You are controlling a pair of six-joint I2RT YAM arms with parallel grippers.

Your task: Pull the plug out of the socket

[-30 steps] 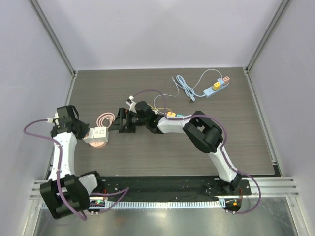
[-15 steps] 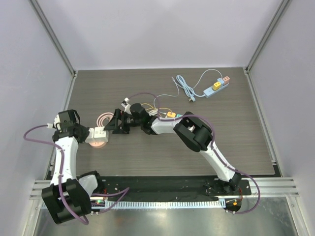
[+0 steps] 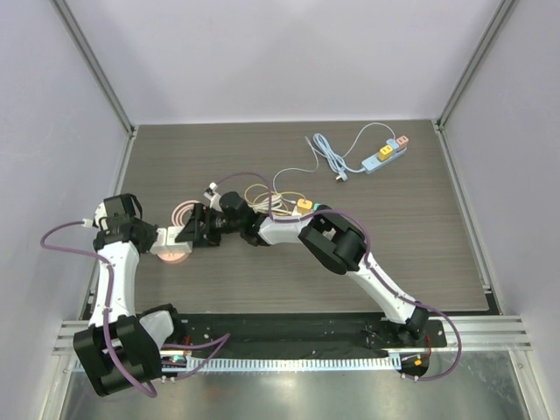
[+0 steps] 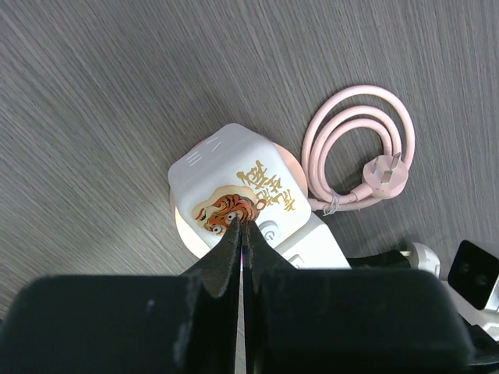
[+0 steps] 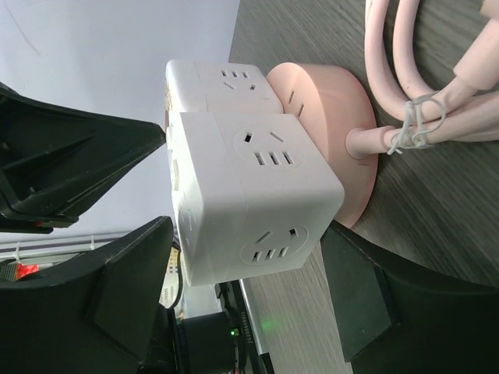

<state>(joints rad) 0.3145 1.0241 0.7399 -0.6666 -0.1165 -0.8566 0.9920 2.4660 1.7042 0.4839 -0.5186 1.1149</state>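
Between spread right jaws, white cube plug (image 5: 249, 195), on pink socket (image 5: 320, 101)

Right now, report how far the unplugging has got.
Done: left gripper, jaws shut, tips at the tiger-stickered white socket cube atop its round pink base. In hand: right gripper, jaws open, straddles the plain white plug cube. Left: close, pull; the cubes are not yet apart.

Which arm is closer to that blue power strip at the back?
Right. The right arm bends mid-table, in front of the blue power strip and to its left. The left arm runs along the far left edge of the table, much farther away.
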